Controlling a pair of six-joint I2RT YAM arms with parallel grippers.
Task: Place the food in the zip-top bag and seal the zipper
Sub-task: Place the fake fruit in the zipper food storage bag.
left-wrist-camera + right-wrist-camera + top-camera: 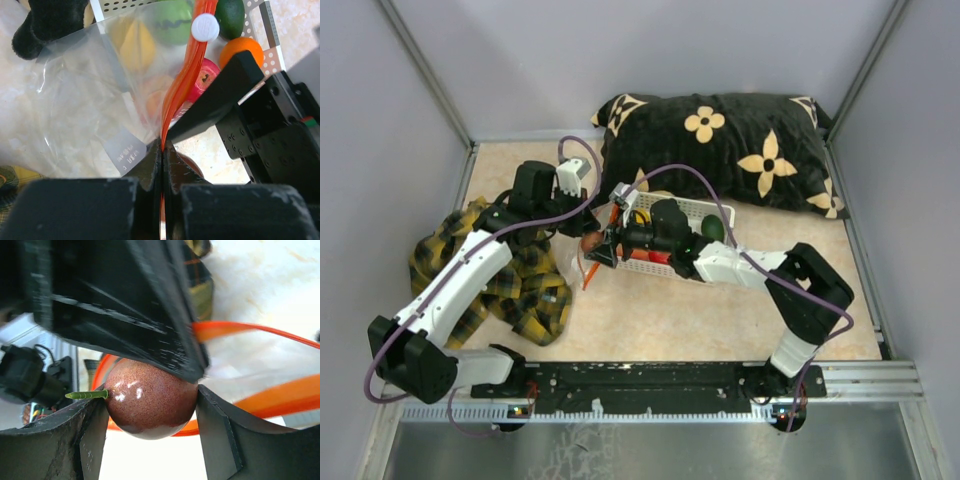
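Observation:
My left gripper (pixel 582 232) (pixel 163 149) is shut on the red-orange zipper (pixel 177 90) of the clear bag (pixel 85 115) and holds that edge up. A white slider (pixel 205 27) sits on the strip. My right gripper (pixel 599 250) (pixel 150 405) is shut on the brown fruit (pixel 150 397) (pixel 591 243), right beside the left fingers at the bag's mouth. The zipper strips (pixel 280 395) curve behind the fruit. The yellow (pixel 135 45), striped green (pixel 172 22) and peach (pixel 157 97) fruits show through the film. The red (pixel 205 77), orange (pixel 241 50) and dark green (pixel 231 15) fruits lie in the basket.
The white lattice basket (pixel 695 210) stands under the right arm, behind the bag. A black flowered pillow (pixel 720 145) lies at the back. A yellow plaid cloth (pixel 520 285) lies under the left arm. Grey walls close in both sides.

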